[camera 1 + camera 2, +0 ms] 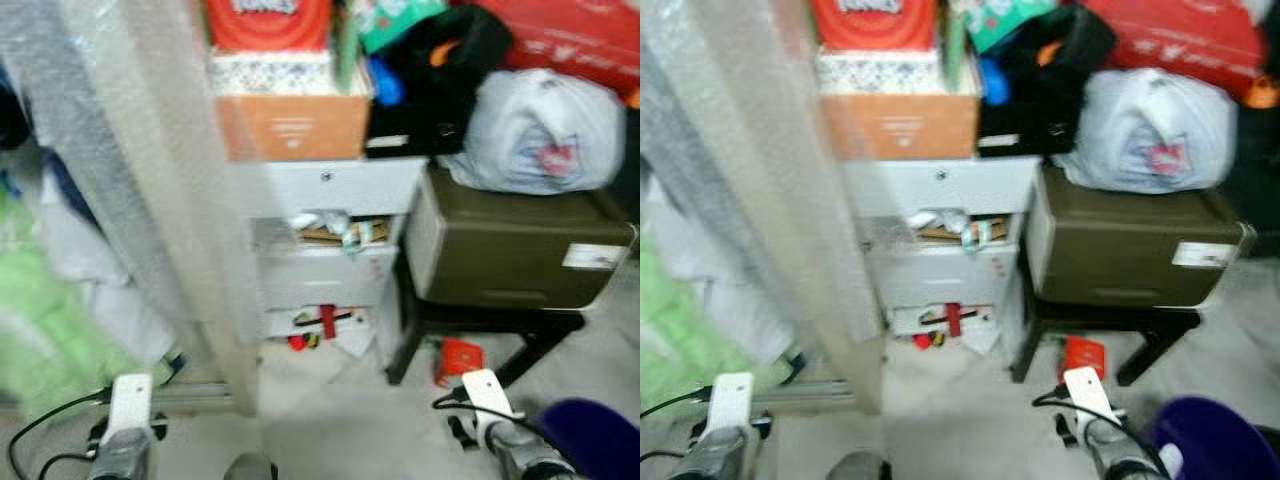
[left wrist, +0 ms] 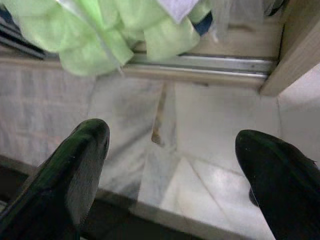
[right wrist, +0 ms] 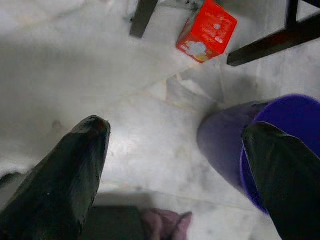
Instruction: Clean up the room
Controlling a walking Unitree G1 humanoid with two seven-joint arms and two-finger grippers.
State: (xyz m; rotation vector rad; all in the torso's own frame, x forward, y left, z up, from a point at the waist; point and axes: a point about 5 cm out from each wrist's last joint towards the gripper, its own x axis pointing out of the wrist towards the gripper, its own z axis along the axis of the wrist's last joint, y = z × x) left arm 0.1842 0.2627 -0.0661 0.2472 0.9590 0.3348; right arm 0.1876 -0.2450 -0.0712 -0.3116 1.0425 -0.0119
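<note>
The room was cluttered, and the head views were blurred. A small red box (image 3: 206, 31) lay on the pale stone floor (image 3: 75, 60) beside the legs of a dark stool (image 1: 470, 325), which carried a brown storage bin (image 1: 510, 245) with a grey-white bag (image 1: 545, 130) on top. To the left of the stool stood a white drawer unit (image 1: 325, 250), its middle drawers hanging open with cardboard and red scraps (image 1: 322, 320) spilling out. An orange box (image 1: 292, 125) sat on top of the unit under a red package (image 1: 268, 22). Against the unit's left side leaned a tall roll of bubble wrap (image 1: 150, 180), and light green fabric (image 2: 100, 35) was heaped at the left above a metal door track (image 2: 200, 62).

The right tool (image 3: 175, 170) hovered low over the floor with its fingers spread wide and holding nothing; a purple bucket (image 3: 280, 130) stood just beside its one finger, and the red box lay ahead of it near a stool leg. The left tool (image 2: 172, 170) also hung wide and unloaded over bare floor, near the door track and the green fabric.
</note>
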